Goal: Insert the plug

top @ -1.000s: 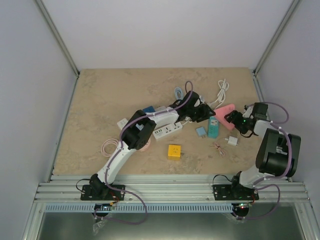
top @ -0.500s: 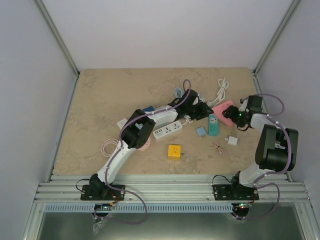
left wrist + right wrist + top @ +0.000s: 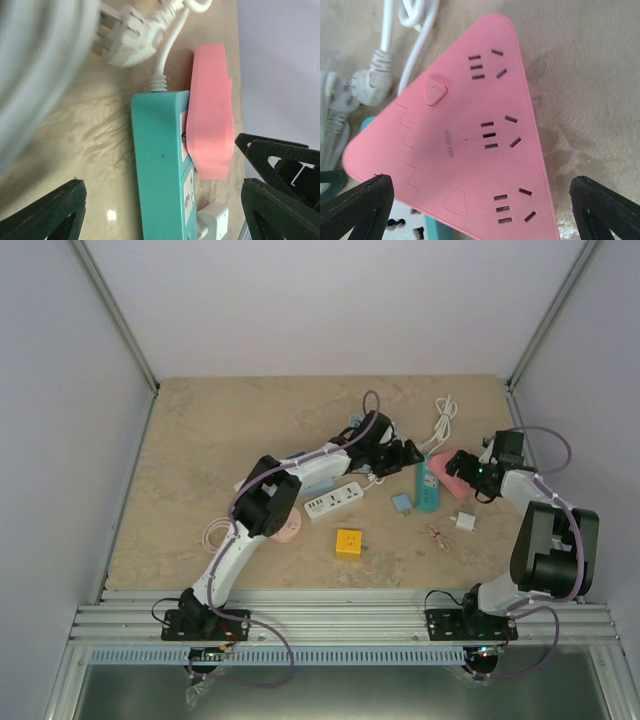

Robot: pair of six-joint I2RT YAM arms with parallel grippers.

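Note:
A pink triangular plug (image 3: 447, 462) with three socket groups on its face sits pressed against the socket side of a teal power strip (image 3: 427, 486). The left wrist view shows the pink plug (image 3: 210, 110) flat against the teal strip (image 3: 160, 165), which lies with its sockets facing up. My left gripper (image 3: 405, 455) is open just left of the strip, its fingers (image 3: 50, 210) wide on both sides. My right gripper (image 3: 470, 472) is open to the right of the plug. In the right wrist view the plug (image 3: 470, 135) fills the space between the spread fingers (image 3: 605, 205).
The teal strip's white cable and plug (image 3: 443, 420) lie behind it. Nearby are a white power strip (image 3: 333, 500), a small blue adapter (image 3: 402, 503), a white charger (image 3: 465, 522), a yellow cube (image 3: 348, 541), a thin cable (image 3: 436, 534) and a pink coil (image 3: 215, 532).
Both grippers have opened wide. The right gripper has let go of the pink plug; the left gripper has drawn back a little to the left.

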